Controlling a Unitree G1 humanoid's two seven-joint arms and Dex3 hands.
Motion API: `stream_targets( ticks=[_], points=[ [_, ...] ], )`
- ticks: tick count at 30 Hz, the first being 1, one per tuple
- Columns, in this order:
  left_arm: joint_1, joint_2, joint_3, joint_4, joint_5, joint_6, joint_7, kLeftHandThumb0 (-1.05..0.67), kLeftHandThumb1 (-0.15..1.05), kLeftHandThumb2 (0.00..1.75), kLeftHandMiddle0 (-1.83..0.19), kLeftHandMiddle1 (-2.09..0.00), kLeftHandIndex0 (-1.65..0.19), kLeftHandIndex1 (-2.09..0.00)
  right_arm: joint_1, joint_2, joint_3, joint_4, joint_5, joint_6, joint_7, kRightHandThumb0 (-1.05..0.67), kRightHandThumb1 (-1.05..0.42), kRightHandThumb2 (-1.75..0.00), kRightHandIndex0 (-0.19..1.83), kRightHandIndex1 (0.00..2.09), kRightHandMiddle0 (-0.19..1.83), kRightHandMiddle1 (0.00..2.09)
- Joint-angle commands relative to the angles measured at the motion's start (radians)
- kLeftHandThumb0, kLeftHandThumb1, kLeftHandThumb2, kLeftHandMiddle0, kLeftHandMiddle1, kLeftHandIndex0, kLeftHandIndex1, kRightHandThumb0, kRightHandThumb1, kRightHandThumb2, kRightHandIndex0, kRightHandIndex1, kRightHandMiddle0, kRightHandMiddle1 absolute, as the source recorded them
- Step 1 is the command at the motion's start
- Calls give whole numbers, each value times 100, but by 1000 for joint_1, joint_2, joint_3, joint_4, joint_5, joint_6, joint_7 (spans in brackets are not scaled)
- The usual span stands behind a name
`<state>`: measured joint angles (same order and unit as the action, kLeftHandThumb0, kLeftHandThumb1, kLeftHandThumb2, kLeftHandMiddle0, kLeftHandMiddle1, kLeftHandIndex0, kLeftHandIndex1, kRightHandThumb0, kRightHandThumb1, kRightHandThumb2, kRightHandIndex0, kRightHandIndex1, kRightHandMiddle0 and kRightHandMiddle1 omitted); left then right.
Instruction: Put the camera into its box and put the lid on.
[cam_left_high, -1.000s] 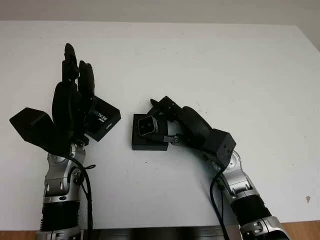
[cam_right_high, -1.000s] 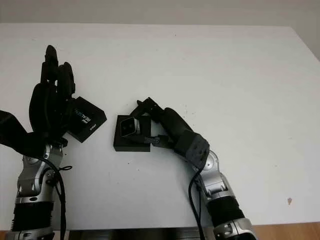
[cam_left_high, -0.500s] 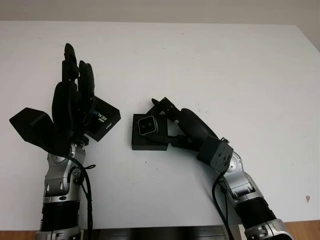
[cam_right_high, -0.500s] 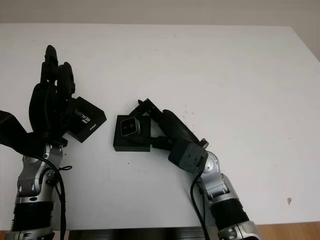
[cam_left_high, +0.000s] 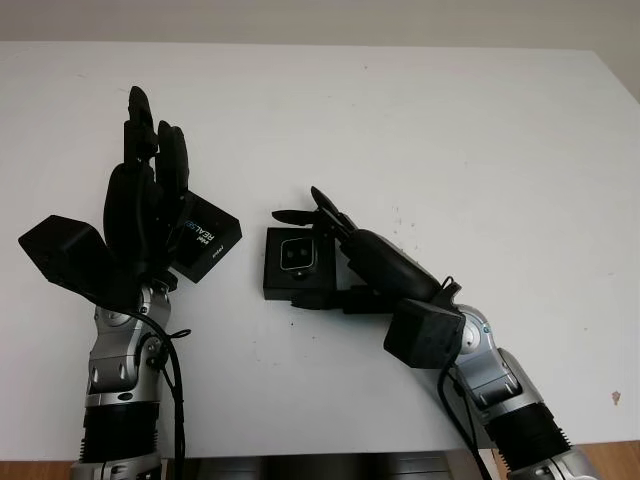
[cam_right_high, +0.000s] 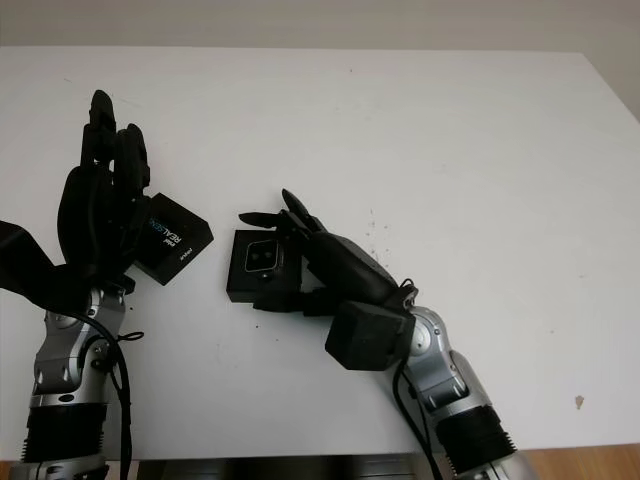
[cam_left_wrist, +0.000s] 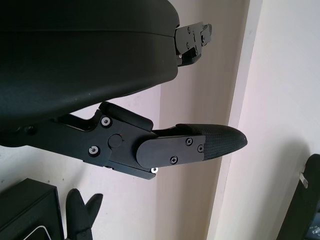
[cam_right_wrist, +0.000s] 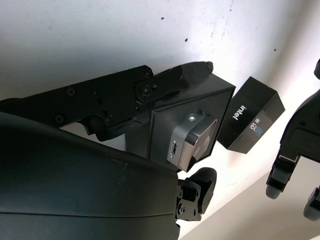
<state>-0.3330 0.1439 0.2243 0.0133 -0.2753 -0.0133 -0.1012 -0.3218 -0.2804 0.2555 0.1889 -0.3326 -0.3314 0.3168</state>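
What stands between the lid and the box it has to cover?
The right hand does: its fingers reach over and around the open box, where the camera sits. The lid lies on the table beside the left hand, which is open.

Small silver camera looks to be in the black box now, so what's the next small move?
Probably draw the right hand back off the open black box. The small silver camera sits in it, fingers spread round it rather than gripping. That clears the way for the left hand, raised beside the black printed lid.
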Motion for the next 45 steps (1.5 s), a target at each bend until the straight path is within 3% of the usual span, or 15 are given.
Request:
stream_targets(
  ticks=[1, 3, 7, 12, 17, 31, 45],
  points=[
    [7, 0, 5, -16, 0, -11, -2, -70, 105, 49, 19, 0, 19, 0, 8, -6, 6, -19, 5, -13, 0, -50, -95, -5, -19, 0, -15, 61],
    [6, -2, 6, -18, -3, -8, 0, -69, 105, 48, 19, 0, 19, 0, 6, -16, 8, -17, -9, -30, -8, -53, -96, -6, -19, 0, -18, 57],
    [8, 3, 4, -21, 0, -2, -2, -69, 105, 49, 19, 0, 19, 0, -11, -73, 18, 12, -111, -174, -97, -70, -104, -15, -17, 2, -19, 27],
    [10, 3, 2, -23, 6, -1, 1, -70, 105, 49, 19, 0, 19, 0, -36, -142, 26, 54, -264, -322, -234, -80, -105, -41, -17, 3, -19, 15],
    [7, 3, 3, -19, -1, -3, -4, -70, 105, 48, 19, 0, 19, 0, -42, -189, 26, 78, -350, -392, -323, -83, -105, -53, -19, 2, -18, 10],
    [12, -2, 2, -27, 4, -6, 5, -69, 105, 49, 19, 0, 19, 0, -58, -230, 55, 83, -456, -407, -396, -85, -105, -58, -19, 2, -8, 12],
    [28, -1, -4, -62, 8, 11, 14, -69, 105, 50, 19, 0, 19, 0, -14, -322, 42, -60, -500, -318, -313, -89, -105, -62, -11, 5, 30, 31]
  ],
)
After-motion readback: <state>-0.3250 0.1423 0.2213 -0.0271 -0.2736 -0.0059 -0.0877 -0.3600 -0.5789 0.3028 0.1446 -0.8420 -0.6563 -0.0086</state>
